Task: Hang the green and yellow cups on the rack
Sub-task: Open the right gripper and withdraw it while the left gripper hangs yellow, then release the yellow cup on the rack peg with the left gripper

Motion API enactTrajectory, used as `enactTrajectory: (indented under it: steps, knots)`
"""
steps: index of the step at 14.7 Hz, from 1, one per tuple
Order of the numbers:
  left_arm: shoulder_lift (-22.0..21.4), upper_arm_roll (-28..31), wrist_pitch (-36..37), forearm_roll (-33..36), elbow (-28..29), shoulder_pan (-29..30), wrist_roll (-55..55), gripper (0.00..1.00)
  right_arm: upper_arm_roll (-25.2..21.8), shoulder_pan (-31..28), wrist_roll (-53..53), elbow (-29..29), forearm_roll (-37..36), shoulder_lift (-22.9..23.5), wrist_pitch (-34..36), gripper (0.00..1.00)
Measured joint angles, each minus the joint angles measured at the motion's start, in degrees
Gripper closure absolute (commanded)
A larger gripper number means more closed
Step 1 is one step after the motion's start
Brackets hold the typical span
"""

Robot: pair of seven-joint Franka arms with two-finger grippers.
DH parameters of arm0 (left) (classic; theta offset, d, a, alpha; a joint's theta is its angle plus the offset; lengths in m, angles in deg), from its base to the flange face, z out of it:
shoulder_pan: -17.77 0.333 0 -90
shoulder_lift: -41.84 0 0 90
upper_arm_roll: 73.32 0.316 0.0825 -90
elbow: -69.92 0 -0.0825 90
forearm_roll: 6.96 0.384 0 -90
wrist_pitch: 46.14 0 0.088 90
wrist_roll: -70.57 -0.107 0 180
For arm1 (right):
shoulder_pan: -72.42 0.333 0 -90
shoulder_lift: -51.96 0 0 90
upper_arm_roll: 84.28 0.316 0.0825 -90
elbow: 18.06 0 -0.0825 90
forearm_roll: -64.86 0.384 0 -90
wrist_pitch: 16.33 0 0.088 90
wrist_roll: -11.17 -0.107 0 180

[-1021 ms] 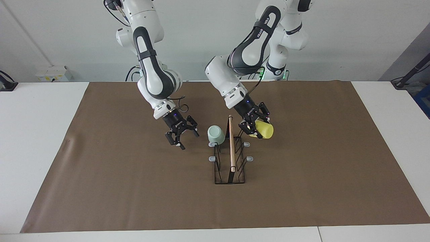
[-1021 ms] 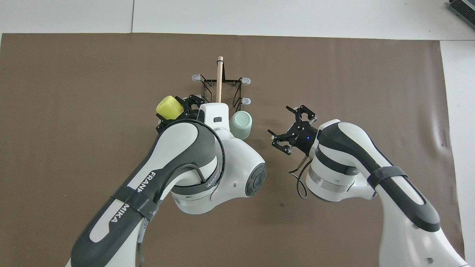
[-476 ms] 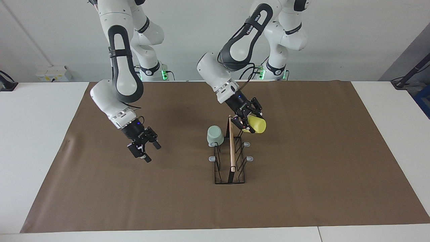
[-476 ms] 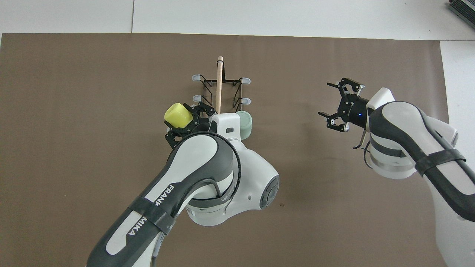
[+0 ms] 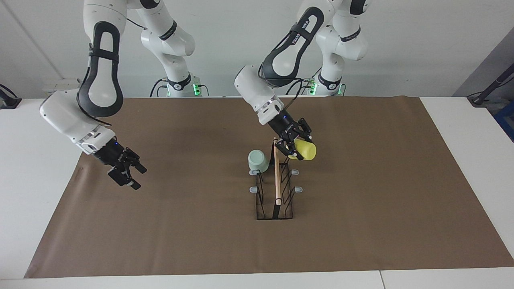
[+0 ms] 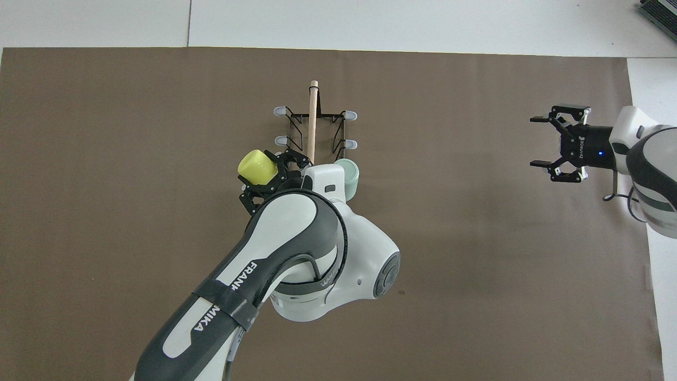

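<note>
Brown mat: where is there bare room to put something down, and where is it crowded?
Bare mat stretches from the rack toward each arm's end of the table. Crowded at the rack's robot end: the green cup hangs there, and the left gripper holds the yellow cup above. The open right gripper hovers over the mat's edge.

Yellow cup (image 5: 305,150): bright yellow, plain. Green cup (image 5: 257,160): pale mint green, plain. Rack (image 5: 274,192): black wire frame, light wooden rod on top, grey-tipped prongs. Mat (image 5: 361,200): flat brown, no pattern. Bench (image 5: 32,168): white. Left gripper (image 5: 292,146): black, with black fingers (image 6: 248,197). Right gripper (image 5: 127,173): black, small blue light on body. Arms: white shells with dark grey-black bands, white lettering on dark band of left arm. Green lights at arm bases. Wall: pale grey-white.
</note>
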Motion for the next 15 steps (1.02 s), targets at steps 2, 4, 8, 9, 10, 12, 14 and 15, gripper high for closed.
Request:
enactTrajectory:
  steps: [2,4,8,9,10,12,14,15]
  knots:
    - [0.4,0.0,0.0,0.2,0.0,-0.4,0.3,1.0,0.0,-1.9,-4.2,-3.8,-7.1,-0.1,6.8,0.0]
    - [0.5,0.0,0.0,0.2,0.0,-0.6,0.7,1.0,0.0,-2.4,-8.8,-6.7,-11.8,-0.6,12.8,0.0]
    - [0.5,0.0,0.0,0.2,0.0,-1.3,3.0,0.05,0.8,-1.5,-26.2,-10.2,-21.0,-6.1,23.7,0.0]
    - [0.5,0.0,0.0,0.2,0.0,-1.4,3.4,0.0,0.9,-0.9,-30.6,-10.4,-22.3,-8.1,26.3,0.0]
    - [0.5,0.0,0.0,0.1,-0.1,-1.4,3.7,0.0,1.0,-0.2,-34.6,-10.4,-23.6,-10.0,28.6,0.0]
    - [0.5,0.0,0.0,0.1,-0.5,-1.4,3.9,0.0,1.1,1.1,-43.1,-10.3,-25.5,-13.0,32.9,0.0]
    - [0.5,0.0,0.2,0.1,-1.1,-1.4,3.9,0.0,1.2,1.7,-52.2,-10.3,-25.8,-14.6,36.6,0.0]
    - [0.5,0.0,0.3,0.1,-1.2,-1.4,3.9,0.0,1.2,2.1,-56.7,-10.3,-25.8,-15.0,37.9,0.0]
